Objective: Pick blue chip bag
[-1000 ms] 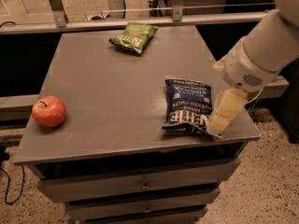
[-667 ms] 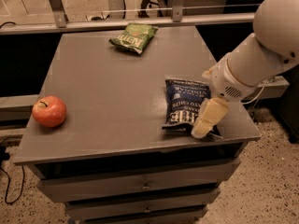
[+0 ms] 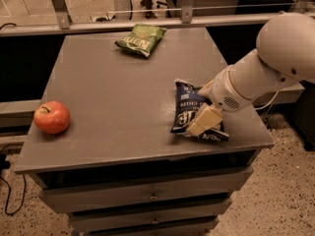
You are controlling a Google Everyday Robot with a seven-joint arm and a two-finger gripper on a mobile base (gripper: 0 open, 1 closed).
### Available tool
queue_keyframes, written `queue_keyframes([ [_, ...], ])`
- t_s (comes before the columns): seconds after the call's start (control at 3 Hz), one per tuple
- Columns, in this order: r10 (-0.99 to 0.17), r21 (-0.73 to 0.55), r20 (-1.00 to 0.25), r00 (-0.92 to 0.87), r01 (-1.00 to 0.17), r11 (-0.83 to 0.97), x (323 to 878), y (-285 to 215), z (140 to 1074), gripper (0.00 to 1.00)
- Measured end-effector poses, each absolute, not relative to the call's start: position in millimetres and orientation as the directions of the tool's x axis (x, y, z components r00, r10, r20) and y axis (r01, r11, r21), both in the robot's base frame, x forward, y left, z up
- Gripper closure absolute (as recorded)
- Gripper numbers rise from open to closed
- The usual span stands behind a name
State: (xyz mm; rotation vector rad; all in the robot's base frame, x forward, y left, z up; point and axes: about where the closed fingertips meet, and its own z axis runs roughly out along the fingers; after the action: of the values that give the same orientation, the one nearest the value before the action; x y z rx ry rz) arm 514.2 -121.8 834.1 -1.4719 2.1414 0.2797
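Observation:
The blue chip bag [image 3: 184,108] is dark navy with white lettering. It lies crumpled near the right front corner of the grey table [image 3: 113,92], with its left edge raised. My gripper [image 3: 201,122] is cream coloured and sits down on the middle of the bag, covering part of it. The white arm [image 3: 266,68] reaches in from the right. Part of the bag sticks out below the gripper near the table's front edge.
A green chip bag [image 3: 141,38] lies at the back of the table. A red apple [image 3: 51,117] sits at the front left. The table has drawers [image 3: 147,195] below. A metal rail [image 3: 147,23] runs behind the table.
My gripper has moved left and down from the bag's right edge onto its middle. The bag now looks more crumpled, with its left side lifted.

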Motion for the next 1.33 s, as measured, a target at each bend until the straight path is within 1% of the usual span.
queue_keyframes([
  [0.67,-0.800,-0.117,-0.537,-0.268,-0.915,0.385,515,-117,839,0.86],
  [1.0,-0.800,-0.118,-0.537,-0.268,-0.915,0.385,515,-117,841,1.00],
  [1.33,-0.767,-0.132,-0.618,-0.172,-0.940,0.316,513,-82,879,1.00],
])
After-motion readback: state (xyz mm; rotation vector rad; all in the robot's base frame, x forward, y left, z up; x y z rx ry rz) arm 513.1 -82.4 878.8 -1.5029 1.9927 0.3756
